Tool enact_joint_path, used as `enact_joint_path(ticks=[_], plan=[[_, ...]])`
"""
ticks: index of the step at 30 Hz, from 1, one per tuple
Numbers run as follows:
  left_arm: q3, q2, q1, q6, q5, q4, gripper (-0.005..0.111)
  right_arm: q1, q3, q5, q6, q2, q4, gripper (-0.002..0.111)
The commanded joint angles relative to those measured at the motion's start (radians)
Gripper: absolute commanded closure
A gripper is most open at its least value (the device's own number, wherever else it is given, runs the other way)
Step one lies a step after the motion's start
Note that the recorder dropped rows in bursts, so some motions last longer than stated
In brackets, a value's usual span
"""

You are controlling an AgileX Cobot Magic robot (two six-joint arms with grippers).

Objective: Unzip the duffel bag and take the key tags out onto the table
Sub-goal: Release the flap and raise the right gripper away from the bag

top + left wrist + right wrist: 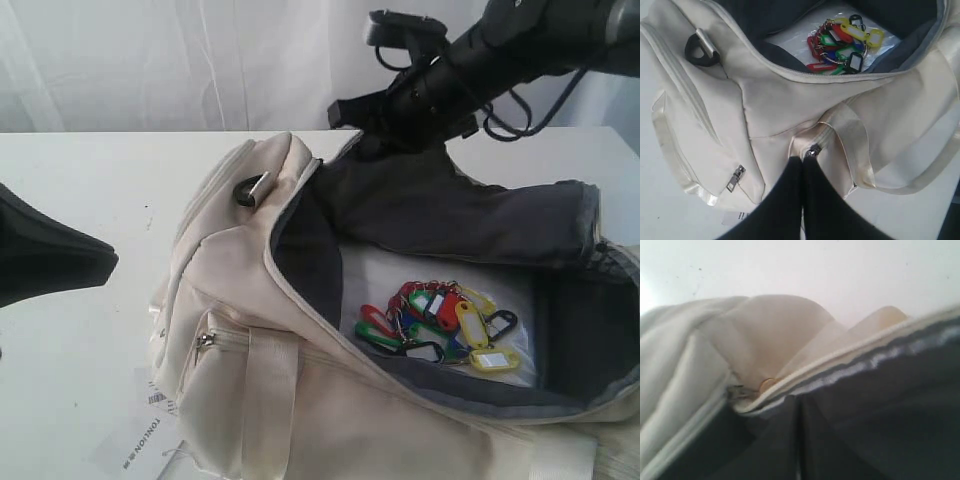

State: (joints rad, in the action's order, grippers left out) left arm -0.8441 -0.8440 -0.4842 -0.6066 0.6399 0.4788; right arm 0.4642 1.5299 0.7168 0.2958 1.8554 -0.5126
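Cream fabric duffel bag lies on the right half of the table, toward its near edge. The main zip is already open and the mouth gapes.

- Key tags: one ringed bunch in red, green, blue, yellow and black. They lie on the bag floor on a clear plastic sheet, nearer the bag's right end.
- Right gripper: jaws closed at the bag's far rim. It looks to be empty, close to the zip edge and dark lining.
- Left gripper: closed and empty, over the bare table off the bag's left end.

Step in hand, as I judge it, is the reach for the tags. The left gripper should open and come down through the mouth from above, then grip the ring cluster rather than a single tag.

In the way: the near rim sags inward over the tags, and the slick plastic may lift with them. Satin strap crosses the near wall. White paper label lies by the table's near edge; leave it.
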Motion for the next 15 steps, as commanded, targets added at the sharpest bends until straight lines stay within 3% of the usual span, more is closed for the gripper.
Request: enact_joint_path(ticks=[1, 15], plan=[[0.005, 0.007, 0.003, -0.002, 0.011, 0.02, 0.107, -0.006, 0.0, 0.118, 0.04, -0.17, 0.009, 0.108], [0.019, 0.007, 0.003, -0.13, -0.01, 0.02, 0.107, -0.006, -0.409, 0.096, 0.058, -0.931, 0.255, 0.108]])
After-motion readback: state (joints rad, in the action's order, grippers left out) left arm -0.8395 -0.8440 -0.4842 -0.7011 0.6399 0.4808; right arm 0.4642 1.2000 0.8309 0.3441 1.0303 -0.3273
